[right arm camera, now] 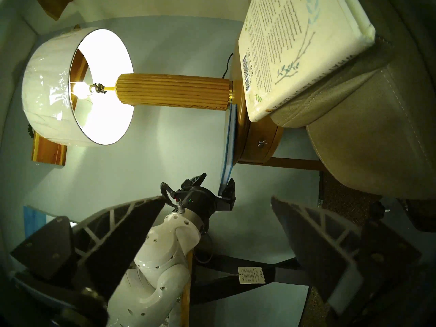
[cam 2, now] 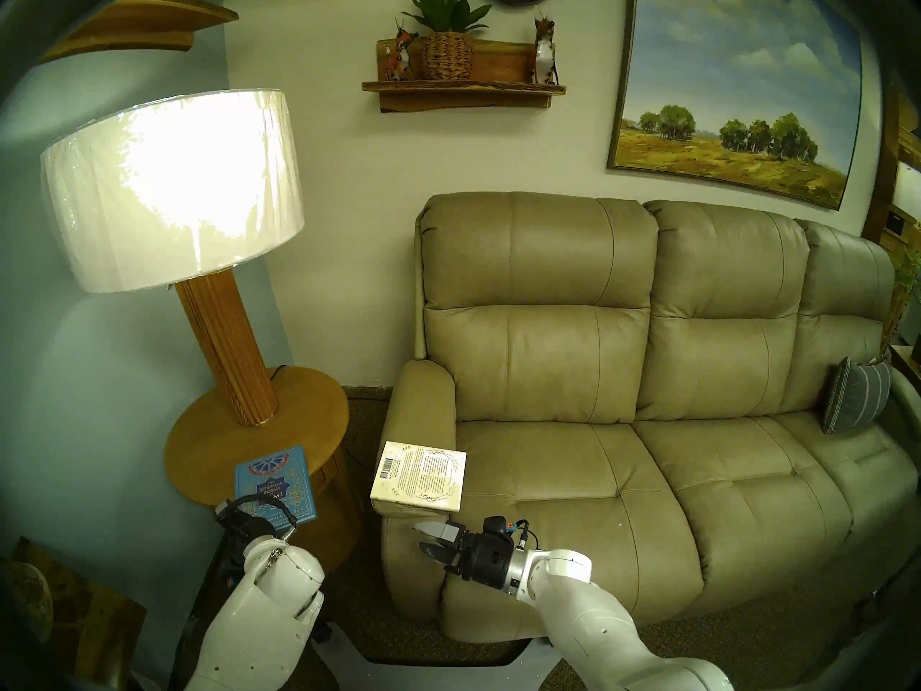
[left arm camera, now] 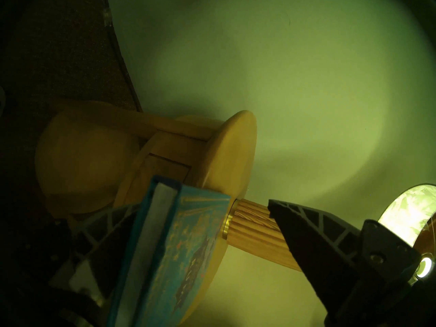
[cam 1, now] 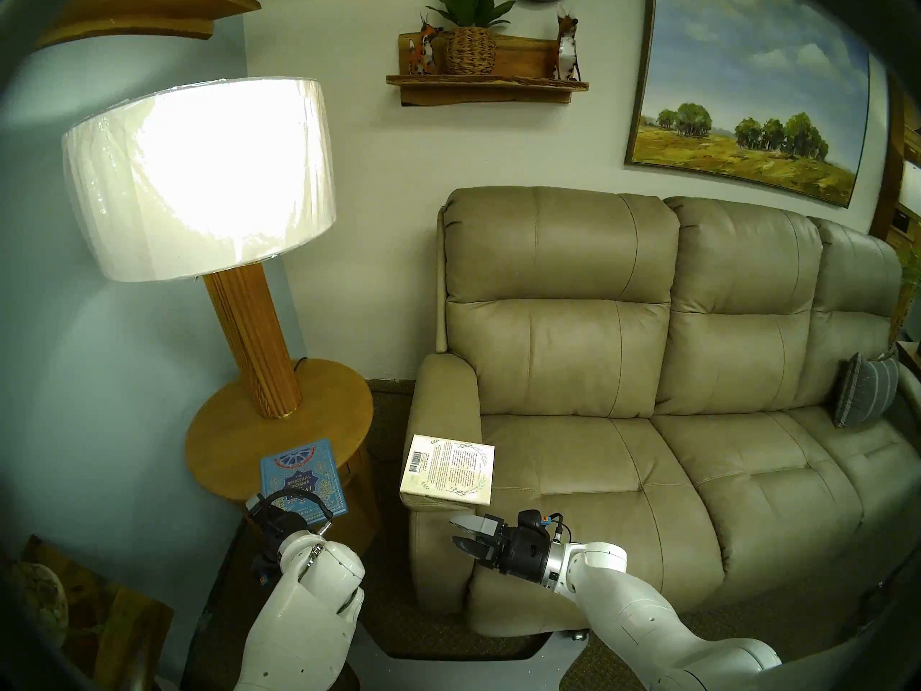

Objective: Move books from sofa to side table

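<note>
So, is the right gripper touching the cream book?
Apart. The right wrist view shows the cream book well clear of the open right gripper.

Glossy white arm shells, black wrist housings with looping black cables, dark lattice-ribbed gripper fingers point(right arm camera: 325, 239)
</note>
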